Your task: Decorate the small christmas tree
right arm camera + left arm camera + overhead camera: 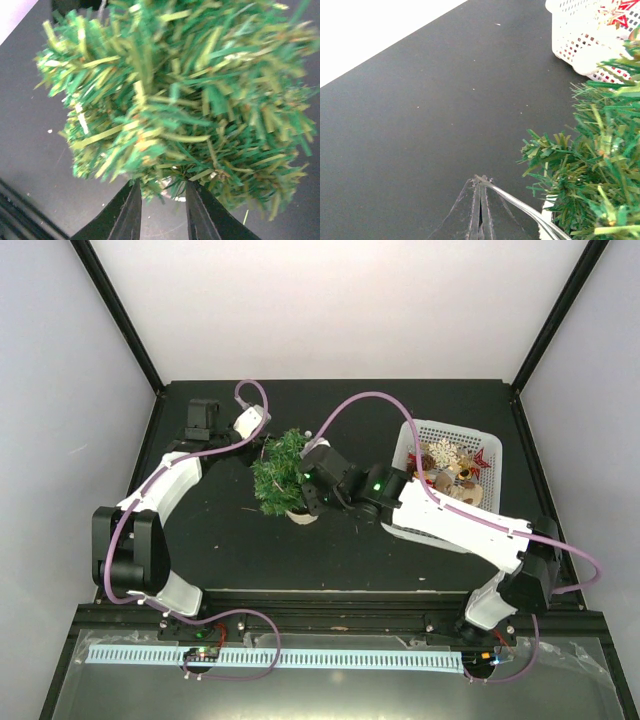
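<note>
No readable text, label, brand, number or sign shows anywhere.

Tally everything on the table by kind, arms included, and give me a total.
small christmas tree: 1
white basket: 1
robot arms: 2, the left arm and the right arm
Total: 4. The ornaments heaped in the basket overlap too much to count.

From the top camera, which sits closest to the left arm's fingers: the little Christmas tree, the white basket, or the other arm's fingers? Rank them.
1. The small christmas tree, right beside the left gripper, just to its right.
2. The right gripper, on the tree's other side.
3. The white basket, at the table's far right.
</note>
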`<state>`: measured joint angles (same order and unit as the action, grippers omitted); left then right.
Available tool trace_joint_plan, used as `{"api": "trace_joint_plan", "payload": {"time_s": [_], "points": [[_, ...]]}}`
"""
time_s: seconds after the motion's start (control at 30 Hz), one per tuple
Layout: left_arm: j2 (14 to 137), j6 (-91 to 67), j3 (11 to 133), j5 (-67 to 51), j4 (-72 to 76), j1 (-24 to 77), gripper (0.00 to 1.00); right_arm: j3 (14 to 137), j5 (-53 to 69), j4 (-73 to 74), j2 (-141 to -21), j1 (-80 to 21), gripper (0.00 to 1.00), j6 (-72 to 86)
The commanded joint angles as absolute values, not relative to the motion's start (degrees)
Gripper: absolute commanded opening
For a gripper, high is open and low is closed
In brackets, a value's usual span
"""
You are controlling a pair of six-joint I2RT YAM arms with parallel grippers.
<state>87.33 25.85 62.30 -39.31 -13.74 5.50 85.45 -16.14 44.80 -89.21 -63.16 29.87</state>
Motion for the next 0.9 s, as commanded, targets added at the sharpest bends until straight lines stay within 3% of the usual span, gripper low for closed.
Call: {"api": "trace_joint_plan", "payload": {"time_s": [0.0, 0.53, 0.87], "points": [[85.5, 25.3, 62.4, -42.4, -14.7, 5.7, 0.02, 85.7, -15.2, 43.1, -89.7, -60.2, 0.28, 28.7], [77.8, 28.7, 55.2, -46.7, -16.2, 5.7, 0.02, 81.1, -15.6, 43.6, -87.3, -52.4, 0.26, 24.8], [74.9, 31.0, 53.3, -46.8, -18.7, 5.7, 0.02, 85.3, -14.5, 42.9, -91.0, -47.8, 0.26, 21.8]]}}
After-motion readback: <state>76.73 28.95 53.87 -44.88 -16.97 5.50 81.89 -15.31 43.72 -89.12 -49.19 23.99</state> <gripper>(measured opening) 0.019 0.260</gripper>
